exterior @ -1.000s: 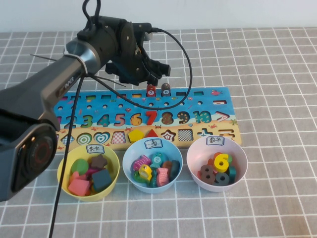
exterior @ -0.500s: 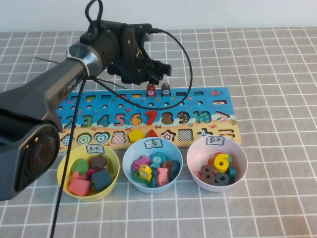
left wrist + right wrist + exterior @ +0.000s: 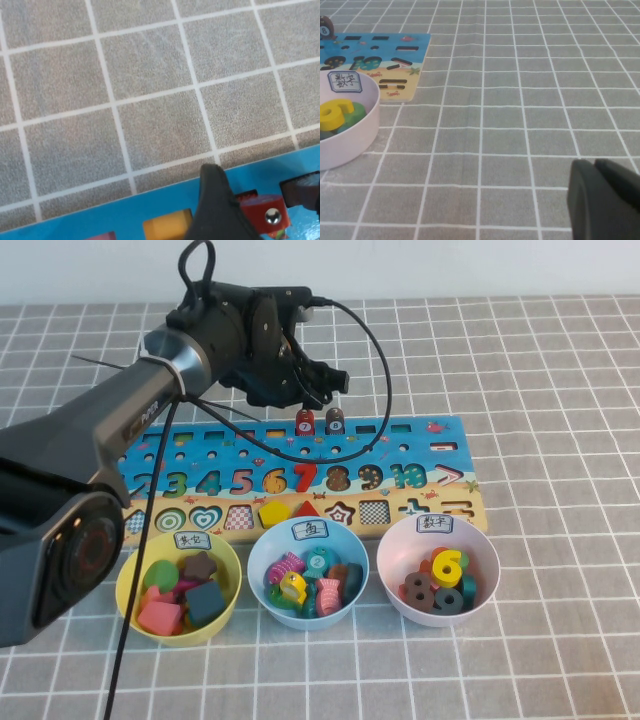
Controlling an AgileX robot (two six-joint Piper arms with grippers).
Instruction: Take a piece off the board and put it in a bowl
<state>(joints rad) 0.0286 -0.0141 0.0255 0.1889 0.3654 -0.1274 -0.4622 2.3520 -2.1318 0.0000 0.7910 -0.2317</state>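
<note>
Left gripper (image 3: 318, 386) above the red piece (image 3: 305, 422) — fingers spread, grasping nothing.
The piece stands at the board's (image 3: 420, 445) far edge; right gripper (image 3: 602, 197) — pressed together, well apart.

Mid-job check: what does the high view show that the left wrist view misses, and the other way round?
Only the high view shows the whole long blue puzzle board, the dark grey-black peg, the light blue round plastic bowl, the yellow bowl, the pale pink bowl, and the left gripper hovering over the board's far edge, fingers open. Only the left wrist view shows a yellow block in a board slot up close. Both share the small red cylindrical peg, the board's far edge and the grey tiled table. The right gripper appears in neither.
</note>
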